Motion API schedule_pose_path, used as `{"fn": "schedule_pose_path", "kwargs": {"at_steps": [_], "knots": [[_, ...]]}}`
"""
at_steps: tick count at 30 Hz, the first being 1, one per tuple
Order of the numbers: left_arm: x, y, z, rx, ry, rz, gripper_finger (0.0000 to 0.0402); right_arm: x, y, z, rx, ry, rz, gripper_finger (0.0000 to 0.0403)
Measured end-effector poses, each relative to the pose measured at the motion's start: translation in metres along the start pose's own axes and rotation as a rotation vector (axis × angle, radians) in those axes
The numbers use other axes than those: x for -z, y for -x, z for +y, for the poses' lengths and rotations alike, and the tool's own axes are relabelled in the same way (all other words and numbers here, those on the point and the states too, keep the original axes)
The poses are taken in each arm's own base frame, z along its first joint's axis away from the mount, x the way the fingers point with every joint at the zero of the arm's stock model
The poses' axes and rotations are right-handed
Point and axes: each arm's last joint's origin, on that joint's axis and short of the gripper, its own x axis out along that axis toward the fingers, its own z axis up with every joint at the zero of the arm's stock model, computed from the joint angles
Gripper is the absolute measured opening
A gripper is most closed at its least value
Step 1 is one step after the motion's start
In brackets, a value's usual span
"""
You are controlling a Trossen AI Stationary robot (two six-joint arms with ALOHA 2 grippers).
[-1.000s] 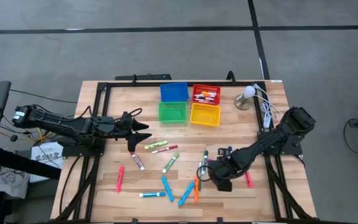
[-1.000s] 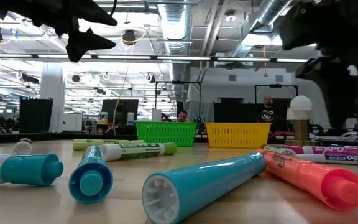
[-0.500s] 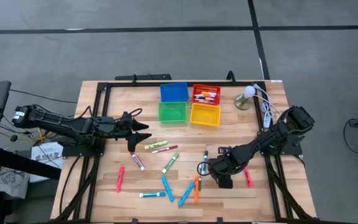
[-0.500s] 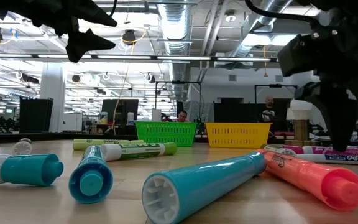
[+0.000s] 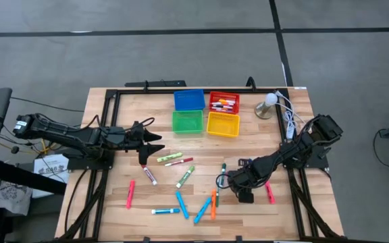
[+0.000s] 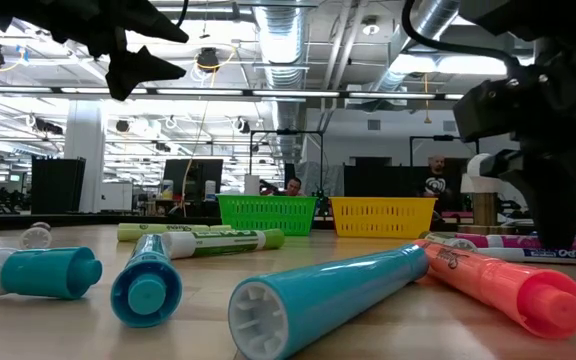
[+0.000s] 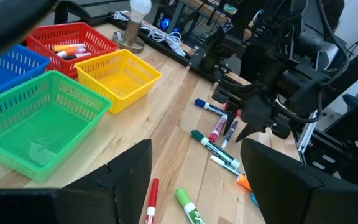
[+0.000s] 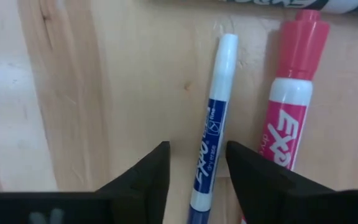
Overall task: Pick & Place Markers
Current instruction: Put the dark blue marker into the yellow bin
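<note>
Near the table's right front, among the scattered markers (image 5: 181, 177), we see the right gripper (image 8: 194, 163) lowered over a slim blue marker (image 8: 211, 146) with a white tip. Its fingers straddle that pen, parted and not yet pinching it. A pink-capped white marker (image 8: 289, 106) lies just beside it. The left gripper (image 5: 155, 143) hovers over the table's left side, jaws wide apart and empty.
</note>
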Motion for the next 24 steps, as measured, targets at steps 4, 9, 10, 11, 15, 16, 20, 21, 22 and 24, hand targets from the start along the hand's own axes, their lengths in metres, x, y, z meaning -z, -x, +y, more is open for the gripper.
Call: {"fn": "schedule_pose_path", "kwargs": {"at_steps": [4,9,10,11,15,16,20,21,22,24], "knots": [[-0.0002,0.0,-0.0001,0.001,0.001,-0.002,0.0246,0.0003,-0.0002,-0.0005,0.008,-0.001,0.001,0.0104],[-0.0002,0.0,-0.0001,0.001,0.001,-0.003,0.0246,0.0004,-0.0005,-0.001,0.02,-0.026,-0.003,0.0068],[-0.0003,0.0,-0.0001,0.001,0.002,-0.003,0.0246,0.0006,-0.0006,-0.001,0.024,-0.03,-0.004,0.0063],[-0.0003,0.0,-0.0001,0.001,0.003,-0.003,0.0246,0.0006,-0.0006,-0.001,0.026,-0.03,-0.005,0.0059],[-0.0005,0.0,-0.0002,0.002,0.005,-0.005,0.0246,0.0007,-0.0008,-0.0011,0.03,-0.046,-0.006,0.0046],[-0.0007,0.0,-0.0003,0.003,0.006,-0.007,0.0246,0.0007,-0.0008,-0.0011,0.032,-0.046,-0.007,0.0042],[-0.0009,0.0,-0.0004,0.004,0.007,-0.009,0.0246,0.0009,-0.0009,-0.0009,0.04,-0.066,-0.012,0.0028],[-0.0009,0.0,-0.0005,0.005,0.007,-0.009,0.0246,0.0009,-0.0009,-0.0009,0.04,-0.072,-0.012,0.0026],[-0.0009,0.0,-0.0005,0.005,0.007,-0.009,0.0246,0.0012,-0.0009,-0.0003,0.04,-0.075,-0.012,0.0024],[-0.0009,0.0,-0.0004,0.004,0.007,-0.009,0.0246,0.0017,-0.001,0.0008,0.045,-0.081,-0.016,0.0024]]}}
